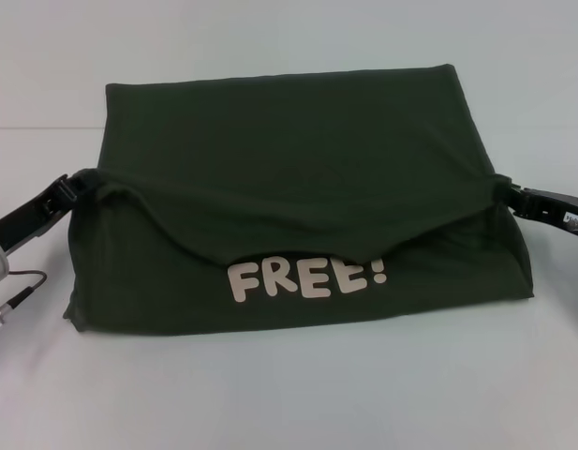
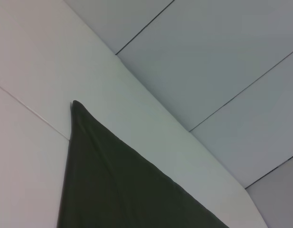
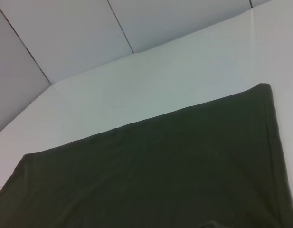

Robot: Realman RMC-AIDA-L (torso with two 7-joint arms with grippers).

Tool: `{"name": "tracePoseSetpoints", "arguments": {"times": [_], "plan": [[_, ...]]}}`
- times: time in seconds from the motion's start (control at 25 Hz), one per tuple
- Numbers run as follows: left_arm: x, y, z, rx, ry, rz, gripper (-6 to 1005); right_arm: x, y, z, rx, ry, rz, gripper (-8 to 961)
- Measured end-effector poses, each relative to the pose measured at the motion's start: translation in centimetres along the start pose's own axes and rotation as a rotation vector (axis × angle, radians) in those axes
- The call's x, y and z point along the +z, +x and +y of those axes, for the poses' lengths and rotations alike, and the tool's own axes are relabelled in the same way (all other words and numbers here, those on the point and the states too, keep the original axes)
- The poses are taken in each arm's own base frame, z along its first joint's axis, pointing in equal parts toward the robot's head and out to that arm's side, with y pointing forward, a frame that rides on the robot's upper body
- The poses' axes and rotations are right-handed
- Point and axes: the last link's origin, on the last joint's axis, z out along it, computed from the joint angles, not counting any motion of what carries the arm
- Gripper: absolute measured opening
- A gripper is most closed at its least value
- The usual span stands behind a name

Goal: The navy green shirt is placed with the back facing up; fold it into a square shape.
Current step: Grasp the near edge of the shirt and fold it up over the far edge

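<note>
The dark green shirt (image 1: 289,141) lies across the middle of the white table, part folded. Its upper layer is lifted and draped forward, sagging in the middle over white letters "FREE!" (image 1: 307,278) on the lower layer. My left gripper (image 1: 82,183) is shut on the fold's left corner, where the cloth bunches. My right gripper (image 1: 502,187) pinches the right corner at the same height. The left wrist view shows one pointed corner of the shirt (image 2: 118,190) on the table. In the right wrist view, the shirt (image 3: 160,166) is a broad flat stretch with a straight far edge.
The white table (image 1: 289,403) runs on in front of the shirt and behind it. A thin cable with a plug (image 1: 17,295) hangs by my left arm at the left edge. Grey wall panels stand beyond the table edge.
</note>
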Motion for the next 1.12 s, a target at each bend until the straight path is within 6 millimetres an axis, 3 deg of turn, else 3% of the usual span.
{"name": "tracePoseSetpoints", "arguments": {"times": [0.44,0.64,0.76,0.88,1.08,1.12], "plan": [[0.2,-0.5,-0.6,-0.008,0.056,0.007,145,-0.7,0.8,-0.2,0.025,-0.013,0.003,31],[0.4,-0.8,-0.8,-0.017,0.073,0.005,149,-1.4,1.3,-0.4,0.032,-0.03,0.009,140],[0.5,-1.0,-0.7,-0.026,0.064,0.0,280,-2.0,1.6,-0.8,0.046,-0.027,0.01,206],[0.2,-0.9,-0.4,-0.037,0.032,-0.007,407,-2.6,1.7,-1.1,0.053,-0.038,0.004,331],[-1.5,-0.5,0.1,-0.076,-0.082,-0.057,600,-4.4,1.4,-1.4,0.063,-0.104,-0.019,535],[-2.1,-0.3,0.2,-0.081,-0.102,-0.086,601,-4.8,1.3,-1.4,0.062,-0.12,-0.022,575]]}}
